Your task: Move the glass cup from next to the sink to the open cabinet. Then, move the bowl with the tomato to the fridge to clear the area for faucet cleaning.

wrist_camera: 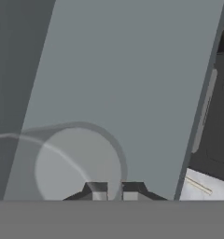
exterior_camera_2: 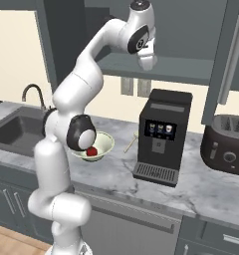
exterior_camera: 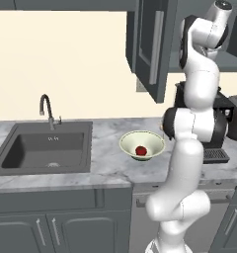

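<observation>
Two fingers [wrist_camera: 114, 191] at the bottom centre of the hand view sit narrow, nearly together, with the glass cup's [wrist_camera: 79, 163] rim wall between the tips, so they pinch the rim. Cup is lower left of that frame, held above the grey shelf inside the open cabinet [wrist_camera: 132, 70]. Arm reaches up to the cabinet shelf [exterior_camera_2: 161, 67] at top centre of the right base view. Bowl [exterior_camera: 141, 145] with tomato [exterior_camera: 141, 149] inside sits on the marble table [exterior_camera: 105, 168], centre of the left base view, just right of the sink [exterior_camera: 44, 147]. Faucet [exterior_camera: 47, 109] stands behind the sink. Coffee machine [exterior_camera_2: 161, 134] right of the bowl, toaster [exterior_camera_2: 226, 144] far right.
</observation>
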You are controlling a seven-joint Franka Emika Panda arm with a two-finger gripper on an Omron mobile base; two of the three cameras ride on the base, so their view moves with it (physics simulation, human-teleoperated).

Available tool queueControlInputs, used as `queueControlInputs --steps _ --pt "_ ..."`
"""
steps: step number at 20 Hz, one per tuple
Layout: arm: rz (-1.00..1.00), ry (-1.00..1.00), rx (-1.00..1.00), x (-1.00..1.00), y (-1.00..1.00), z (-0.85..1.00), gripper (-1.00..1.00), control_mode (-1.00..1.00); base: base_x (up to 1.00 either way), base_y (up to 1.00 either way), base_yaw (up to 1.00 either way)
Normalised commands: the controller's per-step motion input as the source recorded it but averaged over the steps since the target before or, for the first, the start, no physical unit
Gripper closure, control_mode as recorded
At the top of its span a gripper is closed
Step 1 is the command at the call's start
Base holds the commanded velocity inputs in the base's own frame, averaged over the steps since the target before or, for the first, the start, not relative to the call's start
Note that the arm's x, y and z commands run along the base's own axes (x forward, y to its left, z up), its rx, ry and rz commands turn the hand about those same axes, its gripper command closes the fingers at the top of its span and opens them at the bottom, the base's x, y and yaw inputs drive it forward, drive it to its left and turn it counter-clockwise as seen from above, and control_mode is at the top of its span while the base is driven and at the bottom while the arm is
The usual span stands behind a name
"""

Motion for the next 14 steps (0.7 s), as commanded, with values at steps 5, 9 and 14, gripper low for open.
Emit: queueControlInputs --steps 5,9,14 --pt "0.00 0.00 -0.03 0.39 -0.05 -0.24 1.00 -1.00 0.00 0.00 0.00" --pt "0.00 0.00 -0.01 0.17 0.00 -0.08 -1.00 -1.00 0.00 0.00 0.00" --pt "0.00 -0.05 -0.05 -0.26 0.08 -0.01 -1.00 -1.00 0.00 0.00 0.00"
